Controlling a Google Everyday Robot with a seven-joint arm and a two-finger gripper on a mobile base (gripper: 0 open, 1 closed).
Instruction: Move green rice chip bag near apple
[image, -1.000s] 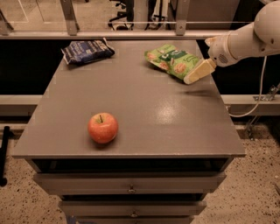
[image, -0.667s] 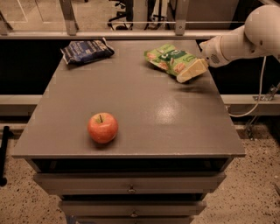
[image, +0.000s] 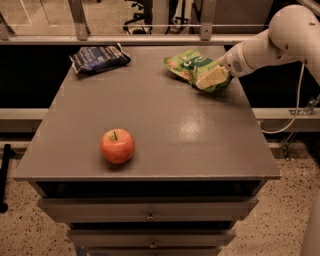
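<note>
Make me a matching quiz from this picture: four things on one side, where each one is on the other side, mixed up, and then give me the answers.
Things
1. green rice chip bag
2. apple
3. dark blue snack bag
4. gripper

Places
A. front left part of the table
B. coming in from the right, at the right end of the green rice chip bag
C. far left corner of the table
D. far right part of the table

Pairs: 1-D, 2-A, 3-C, 4-B
</note>
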